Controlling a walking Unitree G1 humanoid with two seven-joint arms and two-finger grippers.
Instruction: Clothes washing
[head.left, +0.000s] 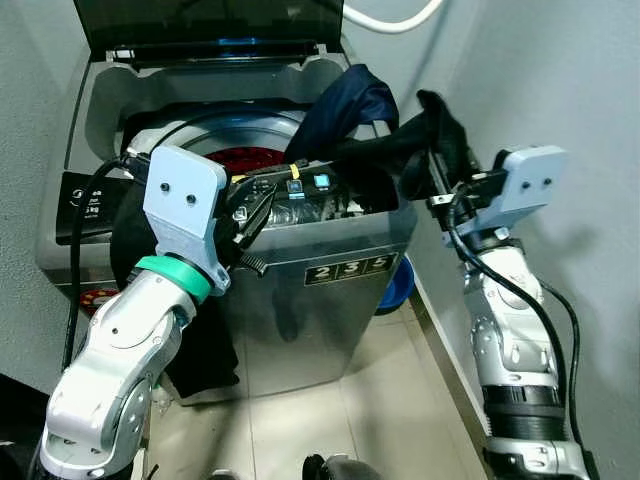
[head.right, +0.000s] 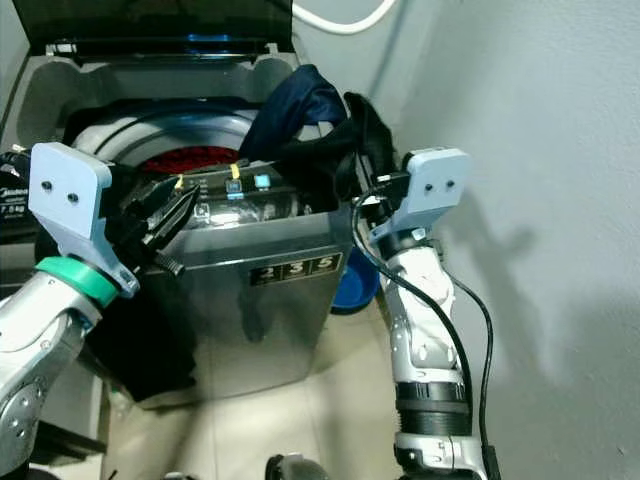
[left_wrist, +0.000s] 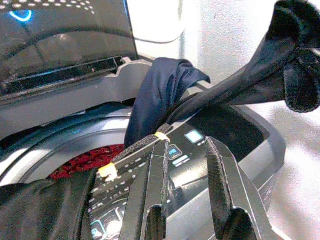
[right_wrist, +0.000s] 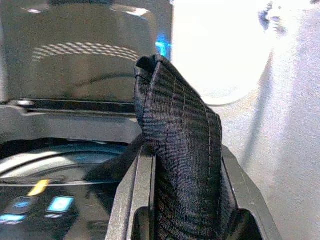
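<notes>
Right tool (head.left: 437, 190) is clamped on a bunched fold of the black garment (right_wrist: 180, 165), held beside the washing machine (head.left: 330, 270) rim. Left tool (left_wrist: 185, 200) hovers parted and empty over the control panel (head.left: 300, 190). Fabric looks soft, light and limp; grip bunched folds, expect trailing ends to snag.

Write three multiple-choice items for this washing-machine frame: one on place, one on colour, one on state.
1. Where does the navy garment lie?
A. over the washer's right rim
B. on the floor
C. on the closed lid

2. What colour is the item inside the drum?
A. white
B. red
C. yellow

3. How is the right gripper?
A. open and bare
B. shut on black cloth
C. resting on the floor

Key: 1 A, it drapes over the washer edge; 2 B, red shows in the tub; 3 B, the fabric sits pinched between its fingers.
</notes>
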